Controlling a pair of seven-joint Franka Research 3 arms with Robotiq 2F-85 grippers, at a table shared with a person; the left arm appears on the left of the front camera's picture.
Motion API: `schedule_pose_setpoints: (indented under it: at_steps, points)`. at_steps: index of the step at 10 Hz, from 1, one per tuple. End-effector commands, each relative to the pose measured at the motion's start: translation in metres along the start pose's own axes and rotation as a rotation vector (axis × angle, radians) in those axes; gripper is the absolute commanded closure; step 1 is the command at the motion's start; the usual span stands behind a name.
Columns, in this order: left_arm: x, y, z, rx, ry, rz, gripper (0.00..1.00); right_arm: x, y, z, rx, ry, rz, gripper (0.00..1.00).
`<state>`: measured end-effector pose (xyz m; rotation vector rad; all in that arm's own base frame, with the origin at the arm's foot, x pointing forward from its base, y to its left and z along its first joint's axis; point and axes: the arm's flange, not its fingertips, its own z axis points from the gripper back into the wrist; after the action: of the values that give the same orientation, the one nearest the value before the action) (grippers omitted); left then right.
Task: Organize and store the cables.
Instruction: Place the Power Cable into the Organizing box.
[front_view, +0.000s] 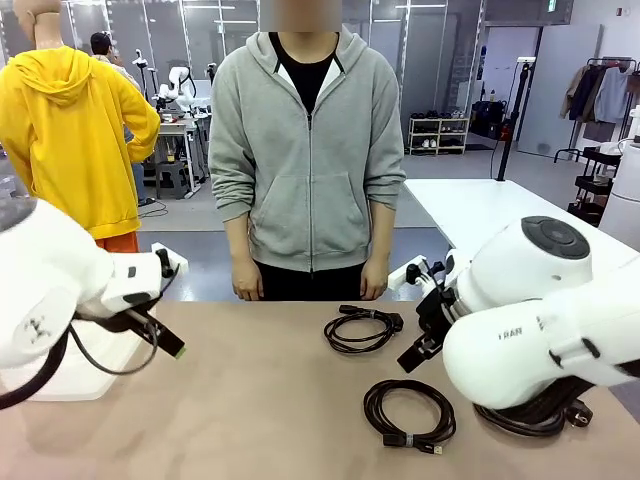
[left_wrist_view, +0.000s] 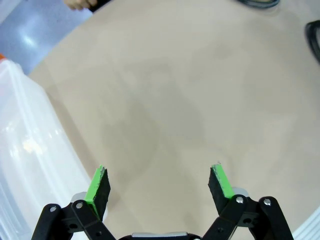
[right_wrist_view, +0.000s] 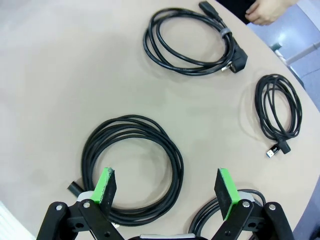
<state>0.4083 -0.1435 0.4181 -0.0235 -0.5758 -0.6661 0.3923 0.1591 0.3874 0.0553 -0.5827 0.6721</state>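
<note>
While my left pincer (left_wrist_view: 160, 172) and right pincer (right_wrist_view: 165, 175) hang released, the cables (right_wrist_view: 132, 124) lie coiled on the desk (front_view: 250, 400).
They sit toward its right edge, one under the right pincer.

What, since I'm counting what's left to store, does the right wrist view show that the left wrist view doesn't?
Right wrist view, not the left: four coiled cables laid out on the table, one beneath the open right gripper and one cut off by the bottom edge. Left wrist view, not the right: a white translucent bin beside the open left gripper. Both: the tan table and the person's hand at the frame edge. The left view catches cable merely as black slivers at its top and right edges.
</note>
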Motion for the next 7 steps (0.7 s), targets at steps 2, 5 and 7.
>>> schedule_pose_setpoints:
  at_steps: [2, 5, 7]
  points:
    - [-0.001, 0.057, 0.08, -0.194, -0.061, -0.016, 0.0, -0.024, -0.054, 0.07, 0.177, -0.035, 0.049, 0.0]
    - [-0.051, 0.104, 0.17, -0.287, -0.208, -0.061, 0.0, -0.086, -0.105, 0.131, 0.206, -0.113, -0.02, 0.0]
    - [-0.108, 0.129, 0.211, -0.253, -0.33, -0.019, 0.0, -0.147, -0.122, 0.167, 0.218, -0.195, -0.049, 0.0]
